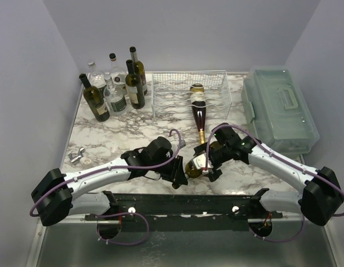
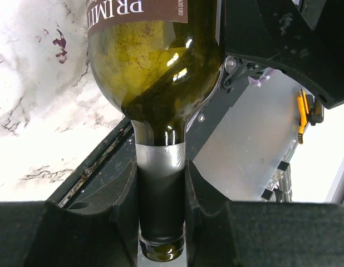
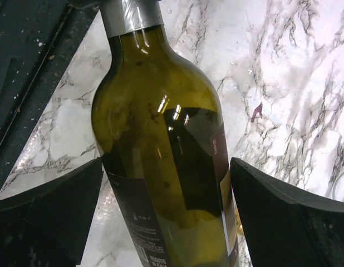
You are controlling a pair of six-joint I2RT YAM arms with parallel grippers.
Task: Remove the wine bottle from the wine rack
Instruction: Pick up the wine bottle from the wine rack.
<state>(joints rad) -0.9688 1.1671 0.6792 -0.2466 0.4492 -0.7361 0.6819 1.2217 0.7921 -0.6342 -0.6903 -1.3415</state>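
An olive-green wine bottle [image 1: 193, 168] with a dark label is off the white wire wine rack [image 1: 216, 83], near the table's front edge between both arms. My left gripper [image 1: 182, 173] is shut on its silver-and-black capped neck, which the left wrist view shows pinched between the pads of that gripper [image 2: 160, 183], with the bottle [image 2: 155, 72] reaching away. My right gripper [image 1: 208, 161] is open wide around the body. In the right wrist view the bottle [image 3: 161, 139] fills the gap of this gripper [image 3: 166, 183], with the fingers [image 3: 283, 217] close beside the glass.
A dark red bottle [image 1: 198, 114] with a gold neck lies on the rack, sticking out over its front. Several bottles [image 1: 113, 83] stand at the back left. A translucent green-grey box [image 1: 278, 108] sits at the right. A small metal object [image 1: 77, 157] lies at the left.
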